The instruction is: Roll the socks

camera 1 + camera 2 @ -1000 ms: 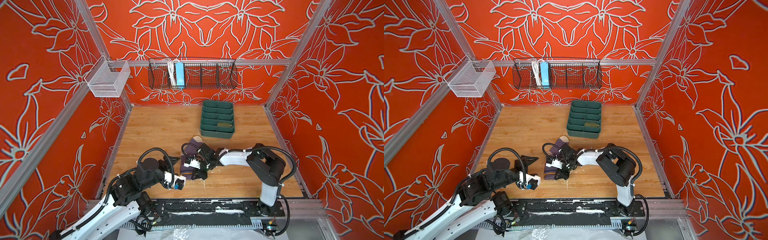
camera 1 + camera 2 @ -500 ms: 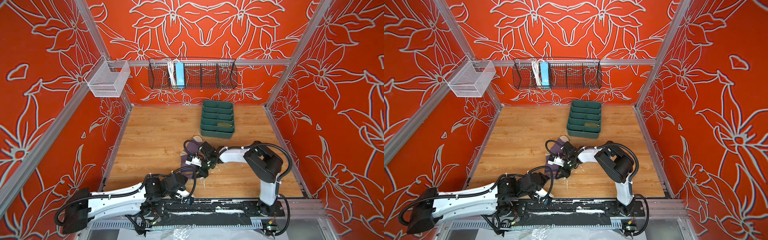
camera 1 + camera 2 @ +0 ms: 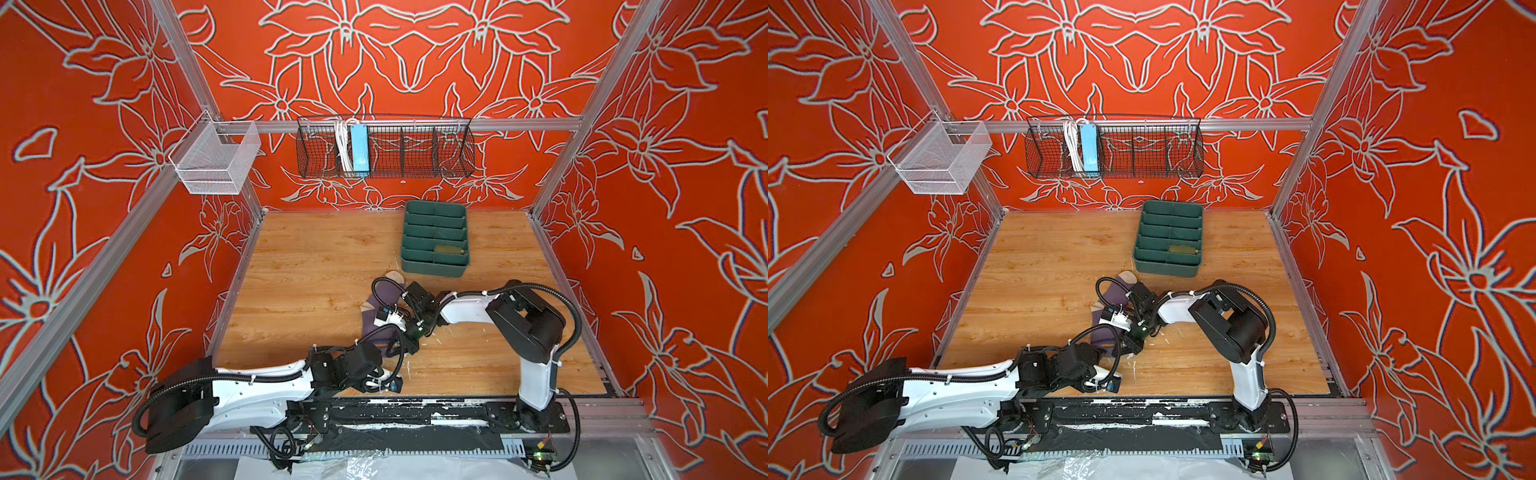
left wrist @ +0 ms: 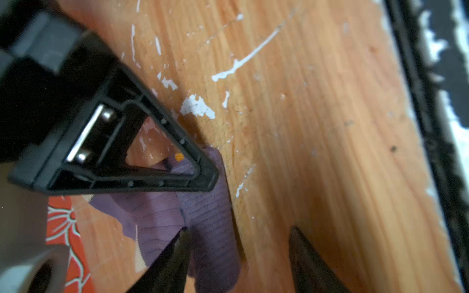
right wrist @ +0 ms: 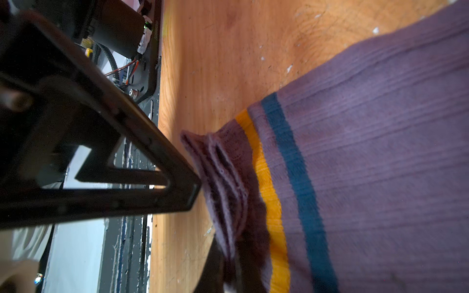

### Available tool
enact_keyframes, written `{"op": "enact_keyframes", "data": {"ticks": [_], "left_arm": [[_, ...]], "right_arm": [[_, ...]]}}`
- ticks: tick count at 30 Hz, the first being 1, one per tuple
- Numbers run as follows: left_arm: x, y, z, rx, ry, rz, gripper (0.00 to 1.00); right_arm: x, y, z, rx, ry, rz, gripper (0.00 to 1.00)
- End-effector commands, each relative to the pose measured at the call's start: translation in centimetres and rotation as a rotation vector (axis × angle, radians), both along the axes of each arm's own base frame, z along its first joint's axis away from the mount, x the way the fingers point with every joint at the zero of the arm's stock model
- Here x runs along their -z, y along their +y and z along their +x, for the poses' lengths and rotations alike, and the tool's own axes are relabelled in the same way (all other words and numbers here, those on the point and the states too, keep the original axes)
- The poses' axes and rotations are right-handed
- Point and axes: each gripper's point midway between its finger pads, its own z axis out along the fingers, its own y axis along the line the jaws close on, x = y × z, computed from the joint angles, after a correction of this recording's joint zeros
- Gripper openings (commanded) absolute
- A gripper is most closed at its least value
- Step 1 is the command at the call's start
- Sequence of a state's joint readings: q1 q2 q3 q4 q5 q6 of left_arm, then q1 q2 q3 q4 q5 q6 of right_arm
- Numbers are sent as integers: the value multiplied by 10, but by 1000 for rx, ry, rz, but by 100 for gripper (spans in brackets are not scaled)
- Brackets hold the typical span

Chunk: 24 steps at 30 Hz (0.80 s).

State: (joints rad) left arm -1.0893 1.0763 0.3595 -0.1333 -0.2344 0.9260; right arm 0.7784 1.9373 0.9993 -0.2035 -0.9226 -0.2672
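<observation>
- Purple sock [image 3: 386,296] — flat on the wooden surface [image 4: 317,126], front middle, with its beige toe near the front corner of the green tray [image 3: 434,271] but not touching it.
- Several layers show at the cuff. Possibly two socks stacked, but cannot tell.
- Right end effector [image 5: 227,263] — fully closed, pinching the layered cuff edge just past the yellow stripe.
- Left end effector [image 4: 238,236] — jaws partly apart, gripping nothing. One tip rests on purple fabric by the cuff and the other sits over bare wood, with the sock's edge between them.
- Judging by the flat length of fabric, the roll is barely begun.
- Risk of catching only the top layer if the left jaws shut this shallow. Lower layers would stay flat and the roll would come out loose and lopsided.
- Risk of a knock between the two end effectors, which work almost tip to tip at the same cuff. A small sideways slip could jam them or tug the cuff free.
- Risk of dragging rather than rolling: smooth wood, light fabric, nothing pinning the toe end.
- Black cable loop [image 3: 375,287] crosses above the foot in both top views; contact cannot be told, but could snag.
- Small olive thing [image 3: 449,249] in a near compartment of the tray, too small to identify.
</observation>
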Motion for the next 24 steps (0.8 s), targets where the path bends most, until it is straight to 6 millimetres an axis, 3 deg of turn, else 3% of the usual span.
{"op": "enact_keyframes", "data": {"ticks": [1,10,17,24], "left_arm": [[7,0,5,-68,58,-15,56],[21,3,8,-112,142,21,41],[29,9,13,-161,162,44,36],[30,12,28,-254,196,58,14]], "right_arm": [[36,-25,-7,20,33,-134,0],[32,-24,-8,24,44,-121,0],[25,-23,-5,35,43,-99,0],[23,-26,-9,48,57,-91,0]]}}
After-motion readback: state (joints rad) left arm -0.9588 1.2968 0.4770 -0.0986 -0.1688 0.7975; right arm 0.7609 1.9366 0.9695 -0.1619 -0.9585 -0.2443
